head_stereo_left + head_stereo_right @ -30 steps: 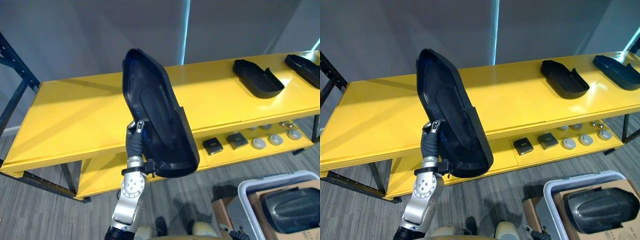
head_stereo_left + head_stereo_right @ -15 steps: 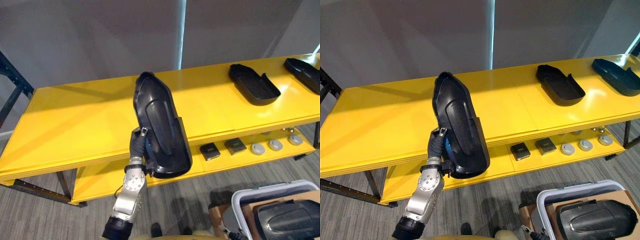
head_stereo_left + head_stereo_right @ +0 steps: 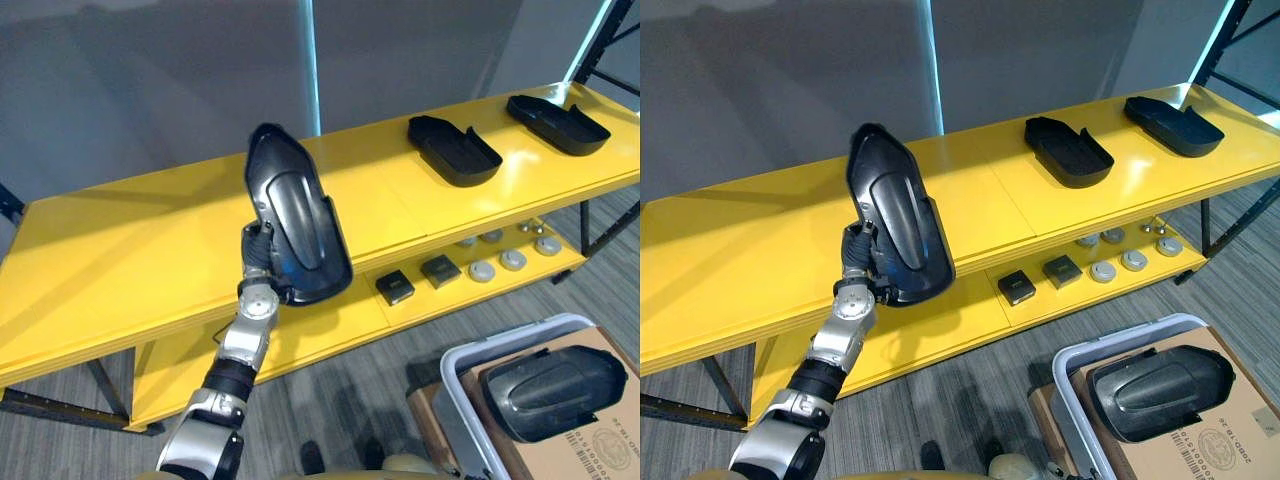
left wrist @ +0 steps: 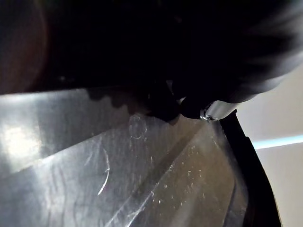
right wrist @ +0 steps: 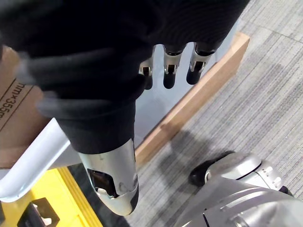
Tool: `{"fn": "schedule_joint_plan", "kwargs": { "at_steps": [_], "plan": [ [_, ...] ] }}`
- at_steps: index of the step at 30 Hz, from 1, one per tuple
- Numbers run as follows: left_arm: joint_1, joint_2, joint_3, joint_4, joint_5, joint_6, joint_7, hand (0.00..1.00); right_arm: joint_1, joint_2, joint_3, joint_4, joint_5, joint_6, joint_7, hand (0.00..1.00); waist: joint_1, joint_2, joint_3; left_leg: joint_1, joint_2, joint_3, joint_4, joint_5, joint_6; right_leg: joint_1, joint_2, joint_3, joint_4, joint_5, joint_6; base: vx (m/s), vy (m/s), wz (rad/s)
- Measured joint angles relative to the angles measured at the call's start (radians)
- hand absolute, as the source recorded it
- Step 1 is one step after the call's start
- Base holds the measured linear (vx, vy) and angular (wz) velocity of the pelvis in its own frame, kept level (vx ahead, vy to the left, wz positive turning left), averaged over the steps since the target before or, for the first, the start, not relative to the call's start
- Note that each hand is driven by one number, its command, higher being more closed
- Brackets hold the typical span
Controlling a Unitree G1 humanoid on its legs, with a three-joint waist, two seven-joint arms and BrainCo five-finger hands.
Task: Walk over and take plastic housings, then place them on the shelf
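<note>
The left hand (image 3: 858, 262) is grasping a black plastic housing (image 3: 295, 225) by its lower end, with the fingers clasping the rim, and in the left wrist view a silver finger (image 4: 215, 109) is pressing against the shell's glossy surface. The housing is standing nearly upright in the air with its narrow rounded end on top and its hollow inner face turned toward the camera. It is hanging over the front part of the yellow shelf (image 3: 130, 250), not lying on it. Further along the top board toward the robot's right, a second housing (image 3: 455, 150) and a third housing (image 3: 557, 110) are lying flat, hollow side up, near each other and well apart from the held one. On the lower board (image 3: 330, 325), two small black square parts (image 3: 395, 288) are sitting side by side, and a row of round grey discs (image 3: 513, 260) is lying just beyond them to the right. At the lower right, a grey bin (image 3: 455, 365) is standing on the floor with a cardboard box (image 3: 590, 450) inside it, and a dark housing (image 3: 555, 388) is resting on top of that box. The right hand (image 5: 170, 66) is hanging low beside the bin, its fingers loose and nearly straight, holding nothing, above the grey plank-patterned floor (image 5: 265, 109).
</note>
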Motion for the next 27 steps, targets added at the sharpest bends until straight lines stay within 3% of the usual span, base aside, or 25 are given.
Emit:
{"fn": "schedule_joint_plan", "kwargs": {
  "at_steps": [9, 10, 20, 27],
  "plan": [
    [-0.149, 0.051, 0.041, 0.126, -0.050, 0.005, 0.001, 1.00, -0.045, -0.011, 0.008, 0.019, 0.000, -0.010, 0.001, 0.00, -0.017, 0.009, 0.053, -0.023, 0.000, -0.001, 0.000, 0.000, -0.001, -0.027, 0.000, -0.002, 0.000, 0.000, 0.000, 0.04, -0.005, -0.03],
    [-0.166, 0.058, 0.042, 0.138, -0.058, 0.005, 0.000, 0.00, -0.047, -0.011, 0.010, 0.018, 0.000, -0.014, 0.001, 0.00, -0.025, 0.009, 0.063, -0.024, 0.000, -0.001, 0.000, 0.000, -0.001, -0.029, 0.000, -0.001, 0.001, 0.000, 0.000, -0.01, 0.015, -0.06],
    [-0.282, 0.066, 0.082, 0.215, -0.117, 0.003, 0.004, 0.00, -0.054, -0.011, 0.045, 0.014, 0.002, -0.026, 0.000, 0.00, -0.028, 0.008, 0.085, -0.057, 0.002, 0.038, 0.000, -0.002, -0.004, -0.084, 0.001, 0.032, 0.018, 0.000, 0.000, 0.00, 0.011, -0.11],
    [-0.299, 0.067, 0.119, 0.214, -0.117, 0.001, 0.043, 0.00, -0.054, -0.011, 0.047, 0.011, 0.005, -0.032, -0.001, 0.00, -0.029, 0.009, 0.088, -0.064, 0.002, 0.039, 0.000, -0.003, -0.005, -0.091, 0.001, 0.035, 0.020, 0.000, -0.001, 0.01, -0.001, -0.01]
  ]
}}
